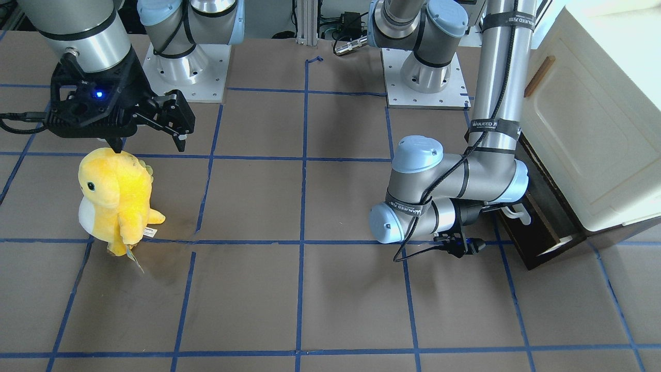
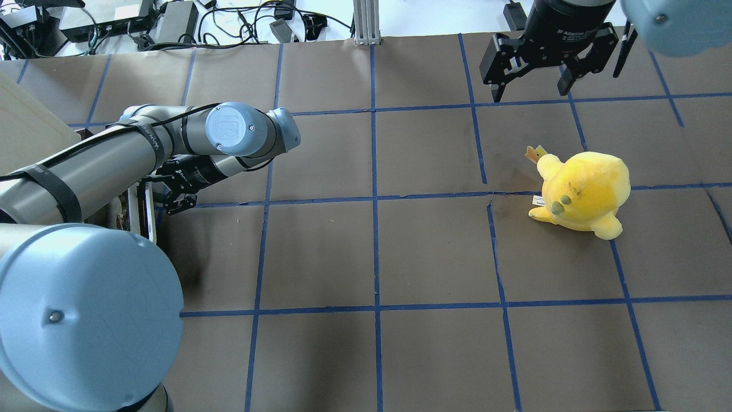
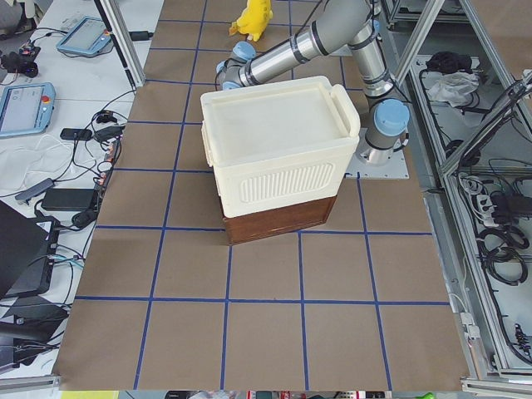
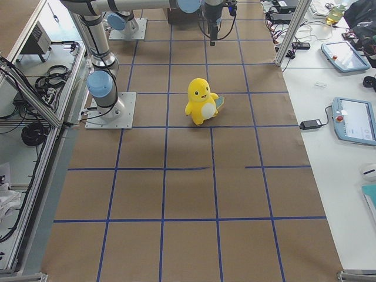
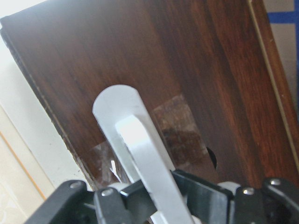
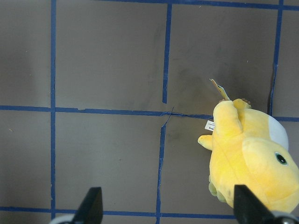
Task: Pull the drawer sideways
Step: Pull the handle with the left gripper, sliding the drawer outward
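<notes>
Left wrist-mounted camera first: I see the left gripper point(image 5: 159, 198) pinching the white loop handle point(image 5: 133, 140), with a black finger pressed against each side of the white band. Behind the handle the dark brown front of the drawer point(image 5: 187, 60) fills most of the view, and a patch of clear tape sits on the wood where the handle meets it. From the front-facing camera, the drawer sits at the bottom of a cream-white cabinet point(image 1: 594, 134) on the table's left end, with its front turned toward the middle of the table point(image 1: 310, 289). A thin pale strip of wood shows along the drawer's top edge at the corner nearest the operators' side. The left arm reaches low across the brown surface, and its wrist is level with the drawer front, so the gripper itself is mostly hidden behind the wrist there. Over the table's right half the right gripper point(image 2: 530, 92) hangs above the surface with its fingers spread wide and nothing between them. A yellow plush toy point(image 2: 583, 191) stands upright just below and beside it, apart from the fingers, with its paper tag lying on a blue tape line.
</notes>
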Tool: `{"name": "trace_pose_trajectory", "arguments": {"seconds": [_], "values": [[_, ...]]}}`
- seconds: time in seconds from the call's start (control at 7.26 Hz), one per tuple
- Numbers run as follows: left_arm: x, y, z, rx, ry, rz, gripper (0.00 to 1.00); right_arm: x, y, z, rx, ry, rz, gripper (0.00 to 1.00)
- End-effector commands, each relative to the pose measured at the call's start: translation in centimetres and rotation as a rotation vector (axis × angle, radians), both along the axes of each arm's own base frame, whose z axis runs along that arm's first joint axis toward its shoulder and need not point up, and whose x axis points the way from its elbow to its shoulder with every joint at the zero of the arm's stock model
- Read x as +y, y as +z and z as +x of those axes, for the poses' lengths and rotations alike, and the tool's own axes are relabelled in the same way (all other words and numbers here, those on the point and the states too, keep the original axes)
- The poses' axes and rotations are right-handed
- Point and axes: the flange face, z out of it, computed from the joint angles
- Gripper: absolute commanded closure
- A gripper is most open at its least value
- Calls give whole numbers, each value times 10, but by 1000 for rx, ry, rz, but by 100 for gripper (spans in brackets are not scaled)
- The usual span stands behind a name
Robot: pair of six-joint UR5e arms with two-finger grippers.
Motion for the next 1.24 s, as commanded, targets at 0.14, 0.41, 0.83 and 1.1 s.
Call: {"name": "trace_pose_trajectory", "arguments": {"seconds": [0.14,0.41,0.83,1.1], "values": [[-4,3,-8,16,10,-11,100,0,0,0,0,-1,0,0],[-10,5,-27,33,4,-28,100,0,0,0,0,-1,0,0],[-12,9,-39,45,1,-40,100,0,0,0,0,-1,0,0],[-15,10,-52,58,0,-50,100,0,0,0,0,1,0,0]]}}
